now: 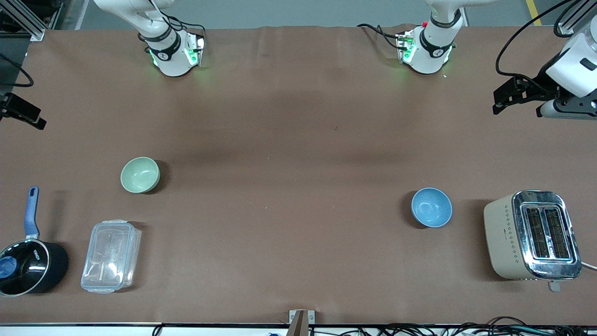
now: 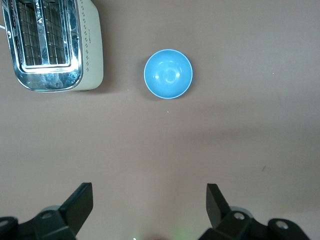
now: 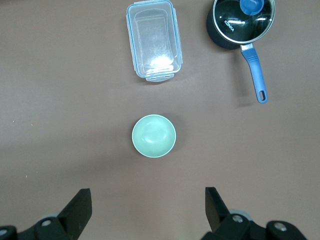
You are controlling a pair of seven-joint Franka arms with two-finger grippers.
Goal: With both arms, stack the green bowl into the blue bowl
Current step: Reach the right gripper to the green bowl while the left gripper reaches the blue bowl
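Sitting mouth-up on the brown surface (image 1: 289, 163) are two bowls: one green bowl (image 1: 140, 174) at middle-left of the front view, one blue bowl (image 1: 431, 207) at lower right beside one toaster (image 1: 531, 234). Round, neither has a long axis. Left gripper (image 2: 150, 210) and right gripper (image 3: 148, 210) each hang spread wide, empty.

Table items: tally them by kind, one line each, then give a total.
Bowls: 2, the green bowl and the blue bowl
Saucepans: 1, the black saucepan with a lid and a blue handle
Clear plastic containers: 1
Toasters: 1
Total: 5
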